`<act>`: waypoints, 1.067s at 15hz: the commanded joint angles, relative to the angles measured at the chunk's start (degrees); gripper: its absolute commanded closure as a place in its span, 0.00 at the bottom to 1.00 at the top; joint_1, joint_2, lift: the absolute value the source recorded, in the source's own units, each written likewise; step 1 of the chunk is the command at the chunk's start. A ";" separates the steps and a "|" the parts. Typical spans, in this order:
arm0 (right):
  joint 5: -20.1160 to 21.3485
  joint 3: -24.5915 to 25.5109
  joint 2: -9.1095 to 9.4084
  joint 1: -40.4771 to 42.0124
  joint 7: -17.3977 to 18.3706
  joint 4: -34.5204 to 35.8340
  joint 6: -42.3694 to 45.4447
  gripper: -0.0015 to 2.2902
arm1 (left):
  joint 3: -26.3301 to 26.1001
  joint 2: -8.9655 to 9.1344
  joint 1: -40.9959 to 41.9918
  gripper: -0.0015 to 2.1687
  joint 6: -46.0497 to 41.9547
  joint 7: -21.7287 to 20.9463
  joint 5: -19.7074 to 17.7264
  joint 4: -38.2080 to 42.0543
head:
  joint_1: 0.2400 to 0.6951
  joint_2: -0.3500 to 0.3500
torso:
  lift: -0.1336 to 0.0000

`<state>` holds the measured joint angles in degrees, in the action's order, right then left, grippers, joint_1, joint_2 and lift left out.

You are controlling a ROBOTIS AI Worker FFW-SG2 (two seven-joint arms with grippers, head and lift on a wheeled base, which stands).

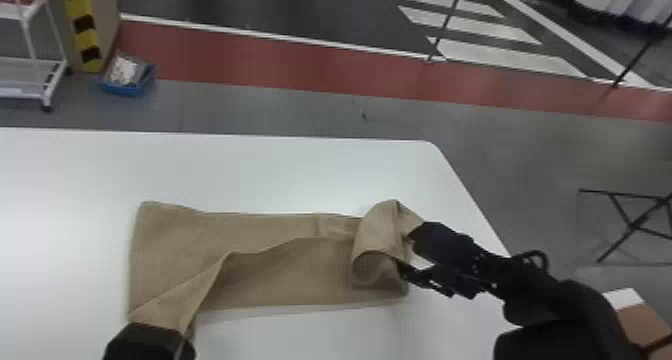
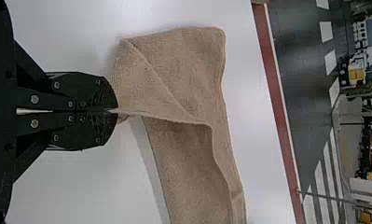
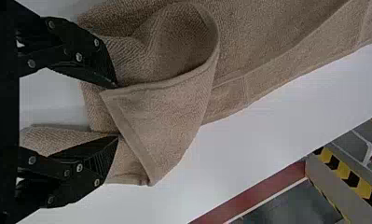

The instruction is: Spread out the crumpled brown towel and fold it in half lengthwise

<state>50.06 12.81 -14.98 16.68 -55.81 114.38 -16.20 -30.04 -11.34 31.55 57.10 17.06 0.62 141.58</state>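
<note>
The brown towel lies stretched across the white table, its near left corner raised and its right end curled over on itself. At that near left corner is my left gripper; in the left wrist view the same gripper is shut on the corner of the towel. My right gripper is at the curled right end. Seen from the right wrist, this gripper is open, with a folded-over flap of the towel between and in front of its spread fingers.
The white table has its far edge behind the towel and its slanted right edge beneath the right arm. Beyond on the floor are a blue bin, a white rack and a black folding stand.
</note>
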 commanded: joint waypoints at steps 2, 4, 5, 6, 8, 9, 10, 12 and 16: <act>0.04 -0.77 0.12 -1.04 1.85 -1.36 -1.52 0.38 | -0.02 0.09 -0.53 0.62 -0.01 -0.27 -0.09 -0.17 | 1.00 0.00 | 0.07; -0.13 -1.03 0.30 -1.30 1.85 -1.45 -1.70 0.39 | -0.02 0.09 -0.62 0.62 -0.01 -0.36 -0.09 -0.17 | 1.00 0.00 | 0.07; -0.66 -1.03 0.39 -1.30 1.85 -1.27 -1.70 0.49 | 0.25 0.00 -0.70 0.62 0.17 -0.45 0.00 -0.17 | 1.00 0.00 | 0.07; -0.92 -0.68 0.39 -1.30 1.85 -1.09 -1.70 0.57 | 0.51 0.00 -0.79 0.62 0.17 -0.53 -0.09 -0.08 | 1.00 0.00 | 0.07; -2.24 1.17 0.39 -1.39 1.85 -0.65 -1.70 0.66 | 1.12 -0.09 -0.88 0.62 0.17 -1.24 0.00 0.10 | 1.00 0.00 | 0.07; -3.30 2.40 0.21 -1.47 1.85 -0.04 -1.70 0.66 | 1.74 -0.35 -0.88 0.62 0.69 -2.03 0.00 0.36 | 1.00 0.00 | 0.07; -5.14 3.98 0.04 -1.74 1.85 1.02 -1.87 0.66 | 2.79 -0.62 -0.88 0.62 1.57 -3.70 0.00 0.71 | 1.00 0.00 | 0.07; -10.06 7.67 -0.14 -2.18 1.76 3.74 -3.98 0.66 | 5.52 -1.23 -1.23 0.62 2.10 -10.55 2.11 2.64 | 1.00 0.00 | 0.07; -18.06 13.91 -2.07 -6.92 1.85 8.57 -14.18 0.66 | 14.13 -1.50 -5.27 0.62 10.01 -24.53 6.86 9.59 | 1.00 0.00 | 0.07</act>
<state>34.19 25.12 -16.23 11.55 -53.96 121.51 -26.51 -18.89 -12.74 28.47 62.98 -6.45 6.60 148.42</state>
